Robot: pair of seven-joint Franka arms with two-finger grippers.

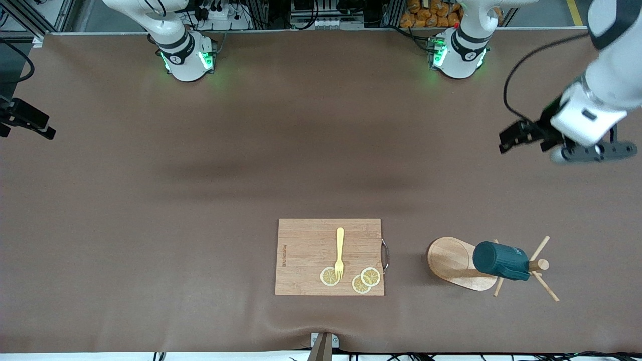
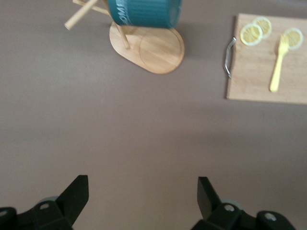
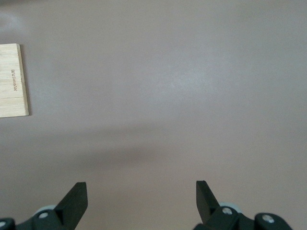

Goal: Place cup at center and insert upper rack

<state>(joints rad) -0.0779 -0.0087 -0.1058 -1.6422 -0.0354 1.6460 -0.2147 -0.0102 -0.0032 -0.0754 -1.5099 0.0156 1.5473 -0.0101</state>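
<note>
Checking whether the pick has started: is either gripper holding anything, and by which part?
Nothing is held. The left gripper and right gripper are open over bare table; the ribbed dark teal cup hangs on the light wooden mug tree.

Cutting board [image 1: 306,250] — yellow fork [image 1: 339,253] and lemon slices [image 1: 365,281] on it.

White Franka arms, green-lit bases, black cable, left gripper [image 2: 143,196] with black fingers

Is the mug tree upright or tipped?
Upright. The upper rack sits with its oval base flat on the table, pole seen end-on from above, and the cup hangs on a peg.
</note>
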